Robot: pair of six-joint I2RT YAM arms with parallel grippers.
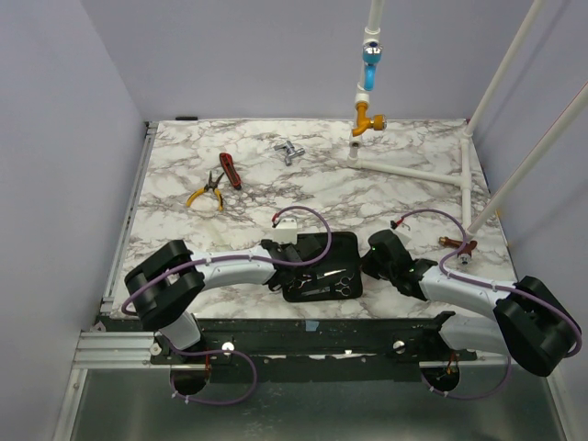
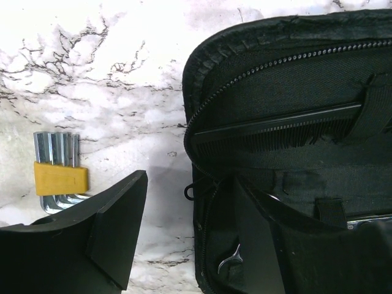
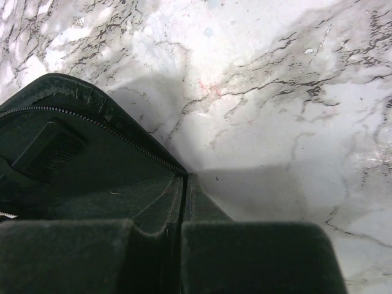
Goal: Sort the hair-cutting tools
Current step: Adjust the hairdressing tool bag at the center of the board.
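Marbled tabletop (image 1: pixel 413 197), lavender walls (image 1: pixel 55 138).

Top view: black zip case (image 1: pixel 342 246) lies open at 6 o'clock of the table, between the two arms. Silver scissors (image 1: pixel 335 283) sit in its near half, long axis roughly 9-to-3. The 3 o'clock end carries the loops. Over the case's 9 o'clock edge, the left gripper (image 1: pixel 287 266). Just off its 3 o'clock edge, the right gripper (image 1: pixel 375 260). Yellow-handled pliers (image 1: pixel 207 194) and red-handled tool (image 1: pixel 230 171) lie well apart from the case, toward 11 o'clock.

Left wrist view: black comb (image 2: pixel 275 125) lies inside the case, its 3 o'clock end tucked under a strap (image 2: pixel 370 110). Long axis 9-to-3, the 3 o'clock end slightly higher; teeth point to 6 o'clock. Fingers (image 2: pixel 116 229) parted, one over bare marble, the other inside the case, the case rim between them. Hex keys (image 2: pixel 55 147) in a yellow holder (image 2: pixel 58 177) at 9 o'clock.

Right wrist view: fingers (image 3: pixel 257 257) clenched together, tips at the case's corner. Whether fabric is pinched, cannot tell. One comb end shows inside the case at 9 o'clock.
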